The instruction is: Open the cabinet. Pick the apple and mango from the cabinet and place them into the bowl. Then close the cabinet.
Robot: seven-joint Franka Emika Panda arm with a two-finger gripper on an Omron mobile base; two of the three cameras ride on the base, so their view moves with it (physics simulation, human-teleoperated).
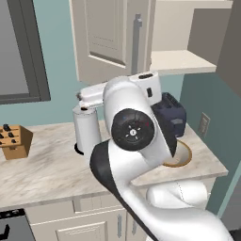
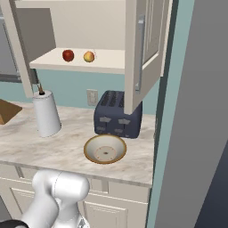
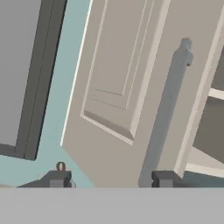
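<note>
1. The cabinet (image 2: pixel 84 35) stands open: its left door (image 1: pixel 106 40) and right door (image 2: pixel 140 53) are both swung out from the shelf.
2. On the shelf (image 2: pixel 111 60) the apple (image 2: pixel 68 55) sits just beside the mango (image 2: pixel 89 56), the mango at the apple's 3 o'clock, the two apart.
3. The bowl (image 2: pixel 105 148) rests upright on the marble countertop (image 2: pixel 44 147), at 6 o'clock below the dark toaster (image 2: pixel 116 116).
4. A white paper-towel roll (image 2: pixel 46 113) stands at the bowl's 10 o'clock, and a knife block (image 1: pixel 15 140) is near the counter's left end.
5. In the hand view the gripper (image 3: pixel 109 180) has its jaws spread apart, holding nothing, with the grey bar handle (image 3: pixel 168 109) of the left door rising at 1 o'clock, just above the right-hand fingertip (image 3: pixel 164 178).
</note>
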